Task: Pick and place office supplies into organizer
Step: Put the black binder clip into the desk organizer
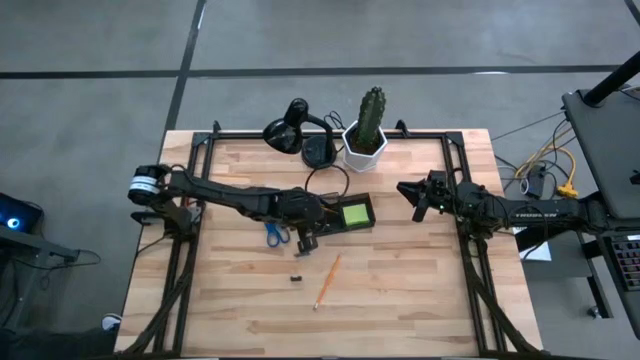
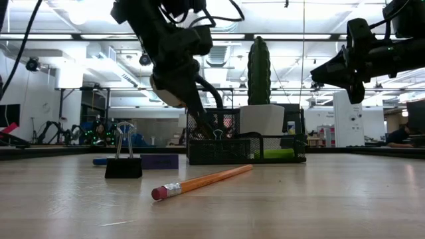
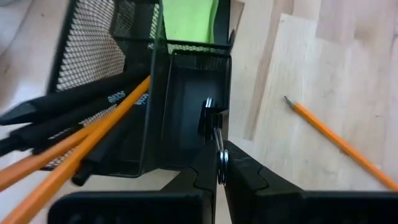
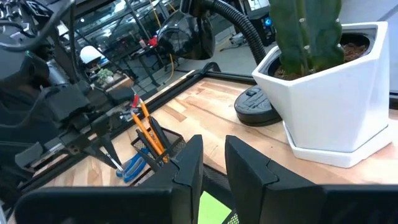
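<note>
Nearest lies the orange wooden pencil with a pink eraser (image 2: pixel 202 182), flat on the wooden table (image 2: pixel 312 206). It is light, stiff and prone to rolling, so it is best pinched mid-shaft. Just behind stands a black binder clip with silver wire handles (image 2: pixel 123 161), light and rigid, and its upright handles offer the surest hold. Farther back, the left gripper (image 3: pixel 219 163) is pressed together on what seems to be the wire loop of a second small black clip (image 3: pixel 209 118), hanging inside a compartment of the black mesh organizer (image 2: pixel 226 151). Beyond, the right gripper (image 4: pixel 213 149) hovers near the white cactus pot (image 4: pixel 336 106), fingers slightly parted and empty.
</note>
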You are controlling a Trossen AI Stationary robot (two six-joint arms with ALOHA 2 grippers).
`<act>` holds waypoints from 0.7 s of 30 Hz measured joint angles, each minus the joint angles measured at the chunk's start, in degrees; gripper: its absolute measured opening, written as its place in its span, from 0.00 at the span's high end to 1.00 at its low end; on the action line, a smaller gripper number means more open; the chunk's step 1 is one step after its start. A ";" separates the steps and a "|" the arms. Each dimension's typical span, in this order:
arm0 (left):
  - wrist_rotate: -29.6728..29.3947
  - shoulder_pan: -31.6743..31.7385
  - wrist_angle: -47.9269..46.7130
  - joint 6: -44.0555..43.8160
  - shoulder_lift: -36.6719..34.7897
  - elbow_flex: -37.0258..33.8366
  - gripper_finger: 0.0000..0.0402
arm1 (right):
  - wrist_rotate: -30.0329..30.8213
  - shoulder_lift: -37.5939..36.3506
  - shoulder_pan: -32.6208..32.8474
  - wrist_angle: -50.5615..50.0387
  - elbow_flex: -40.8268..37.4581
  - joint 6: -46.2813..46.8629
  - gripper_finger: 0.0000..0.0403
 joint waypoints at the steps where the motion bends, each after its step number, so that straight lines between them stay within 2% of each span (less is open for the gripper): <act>1: -0.02 0.00 0.34 0.01 0.65 0.00 1.00 | 0.00 0.00 -0.01 -0.04 0.00 0.01 0.85; 9: -2.83 0.00 0.13 -1.37 2.50 0.00 1.00 | 0.00 0.00 -0.01 -0.90 0.00 0.01 0.85; 21: -1.41 -0.13 -0.75 -1.36 2.30 0.02 1.00 | -0.02 0.04 0.01 -1.17 0.00 -0.09 0.85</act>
